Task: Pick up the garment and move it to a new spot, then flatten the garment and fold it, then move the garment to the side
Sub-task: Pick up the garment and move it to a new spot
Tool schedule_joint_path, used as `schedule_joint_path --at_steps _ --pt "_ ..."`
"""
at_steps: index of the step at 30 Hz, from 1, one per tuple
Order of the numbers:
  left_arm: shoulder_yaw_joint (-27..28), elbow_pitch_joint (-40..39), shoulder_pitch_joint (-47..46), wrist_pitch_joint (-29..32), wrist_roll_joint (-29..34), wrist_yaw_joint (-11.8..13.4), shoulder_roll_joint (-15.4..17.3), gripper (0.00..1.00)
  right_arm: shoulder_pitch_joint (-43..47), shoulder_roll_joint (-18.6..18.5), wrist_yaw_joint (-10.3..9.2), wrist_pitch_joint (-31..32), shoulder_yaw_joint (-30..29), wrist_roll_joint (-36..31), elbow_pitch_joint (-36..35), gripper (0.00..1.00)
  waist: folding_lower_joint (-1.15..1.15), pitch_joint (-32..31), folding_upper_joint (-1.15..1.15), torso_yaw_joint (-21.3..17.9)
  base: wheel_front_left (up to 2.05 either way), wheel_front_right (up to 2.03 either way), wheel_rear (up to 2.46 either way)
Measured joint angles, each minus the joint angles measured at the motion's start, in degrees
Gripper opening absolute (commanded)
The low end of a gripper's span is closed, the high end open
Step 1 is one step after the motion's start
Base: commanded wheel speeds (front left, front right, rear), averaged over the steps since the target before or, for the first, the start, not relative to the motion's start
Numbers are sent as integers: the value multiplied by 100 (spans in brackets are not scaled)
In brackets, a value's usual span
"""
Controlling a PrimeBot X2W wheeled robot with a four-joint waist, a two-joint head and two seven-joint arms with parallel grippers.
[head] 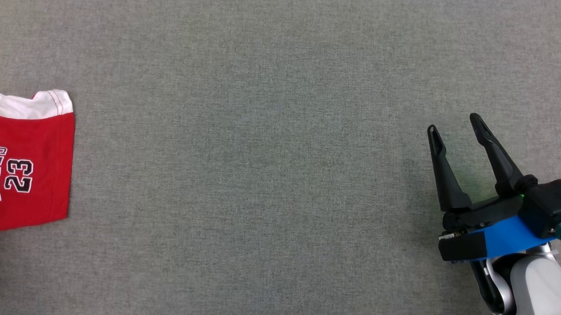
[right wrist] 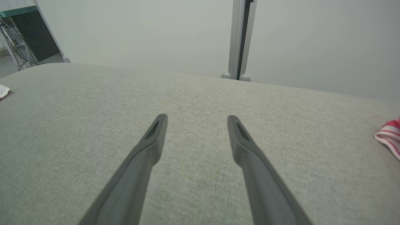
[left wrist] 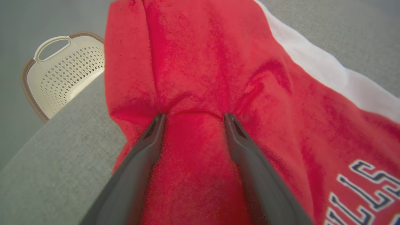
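Note:
A red garment (head: pixel 28 167) with a white band and "BULLS 23" lettering lies folded flat at the far left of the grey cloth-covered table (head: pixel 261 175), partly cut off by the edge of the head view. In the left wrist view my left gripper (left wrist: pixel 193 115) stands open with both fingertips resting on the red garment (left wrist: pixel 203 62), and a small crease bunches between them. My right gripper (head: pixel 455 124) hovers open over bare table at the lower right, far from the garment. Nothing sits between its fingers (right wrist: pixel 195 117).
A cream perforated laundry basket (left wrist: pixel 62 72) stands below the table's edge beside the garment. A red-and-white striped cloth (right wrist: pixel 389 136) lies at the table's right side, and a small white scrap (right wrist: pixel 3 91) at its far left. A grey post (right wrist: pixel 239 37) rises behind the table.

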Motion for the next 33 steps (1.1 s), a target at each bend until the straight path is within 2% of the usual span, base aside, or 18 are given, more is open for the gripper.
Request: schedule_joint_path --at_steps 3,4,6,9,15,19,25,30,33 --pt "109 137 -68 348 -238 69 -44 100 57 30 0 -42 -65 8 -13 100 -1 42 0 -81 0 0 0" --pt "131 167 -101 487 -314 91 -43 97 94 32 0 -43 -71 16 -7 100 -1 39 0 -99 0 0 0" --pt "141 180 -116 714 -409 110 -51 0 115 45 0 -52 -73 40 -1 100 -2 25 0 -125 0 0 0" --pt "20 124 -112 939 -393 111 -34 0 117 81 0 -69 -65 41 12 100 -1 -39 0 -125 0 0 0" --pt "-137 -219 13 840 -313 -10 -76 0 117 126 0 -140 -20 101 156 100 -1 -409 0 -17 0 0 0" --pt "-224 -697 -20 716 -122 -68 142 0 215 207 0 -194 -34 162 323 100 -2 -817 0 70 0 0 0" --pt "-431 -1742 -194 777 32 -227 397 0 376 337 0 -291 -37 257 527 100 -3 -1466 0 77 0 0 0" --pt "-806 -2781 -397 1010 349 -216 530 0 548 426 0 -338 -87 330 646 100 -3 -1884 0 -95 0 0 0" --pt "-1115 -3314 -634 1127 432 -263 488 0 563 427 0 -326 -93 349 665 100 -3 -2047 0 -258 0 0 0"
